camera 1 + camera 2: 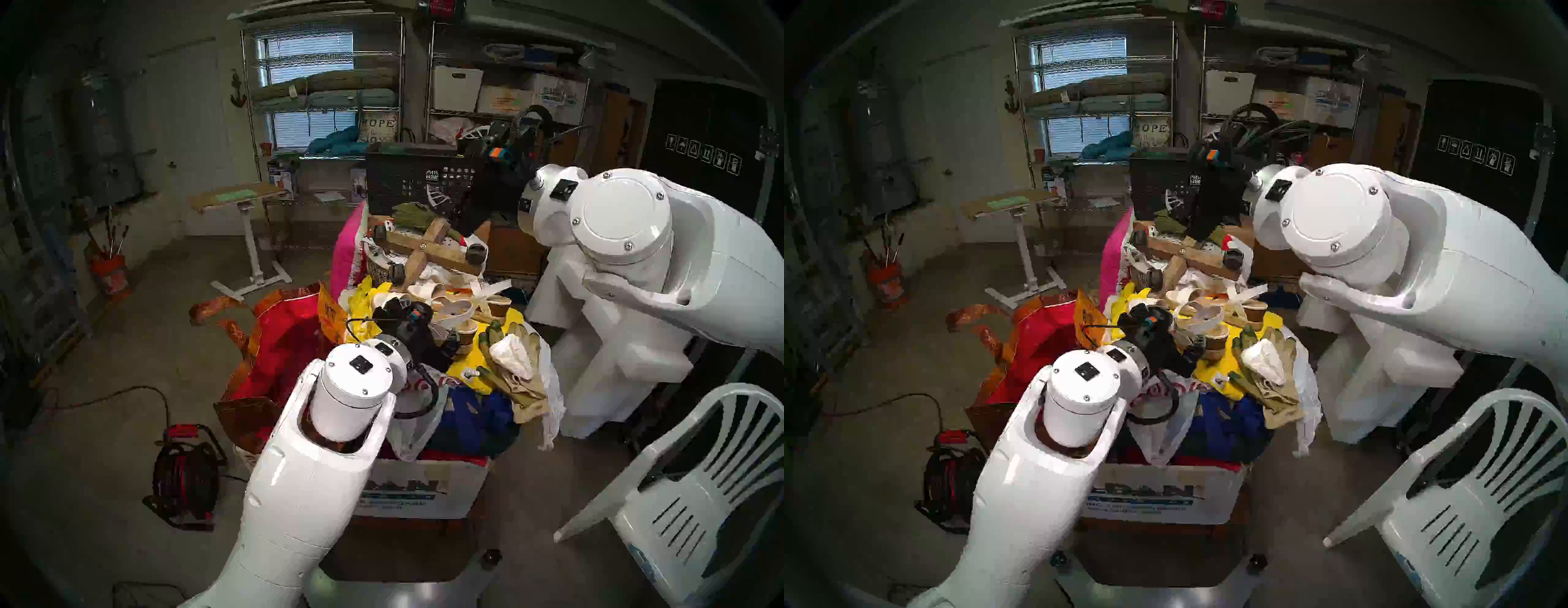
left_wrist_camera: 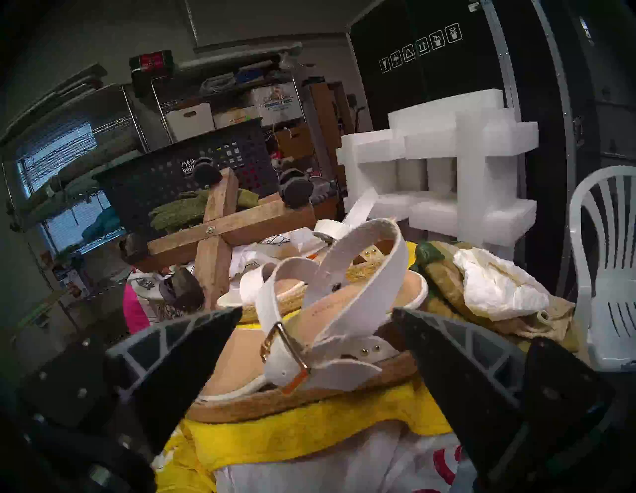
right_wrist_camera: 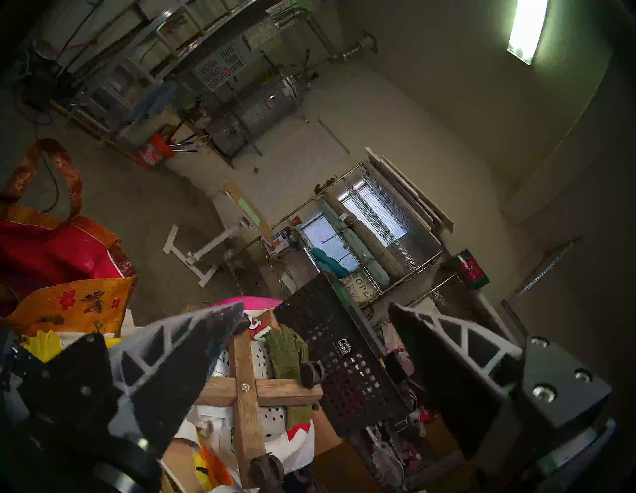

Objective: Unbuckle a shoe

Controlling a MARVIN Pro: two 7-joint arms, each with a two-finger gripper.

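The shoe [image 2: 237, 354] is a white-strapped sandal with a tan footbed and jute sole, lying on yellow cloth on top of a cluttered pile. Its thin ankle strap is fastened by a gold buckle [image 2: 285, 358]. My left gripper [image 2: 318, 311] is open, one finger on each side of that buckled strap and not touching it. From the head, the shoe [image 1: 456, 318] lies just beyond the left gripper [image 1: 452, 342]. A matching sandal [image 2: 409, 285] lies right behind it. My right gripper [image 3: 316, 310] hangs open and empty, higher and farther back over the pile [image 1: 471, 229].
A wooden cross with casters [image 1: 428, 250] and a black mesh basket [image 1: 407, 178] sit under the right gripper. Work gloves with white paper [image 1: 513, 356] lie right of the sandals. White foam blocks [image 2: 440, 165], a plastic chair [image 1: 700, 488] and a red bag [image 1: 280, 339] flank the pile.
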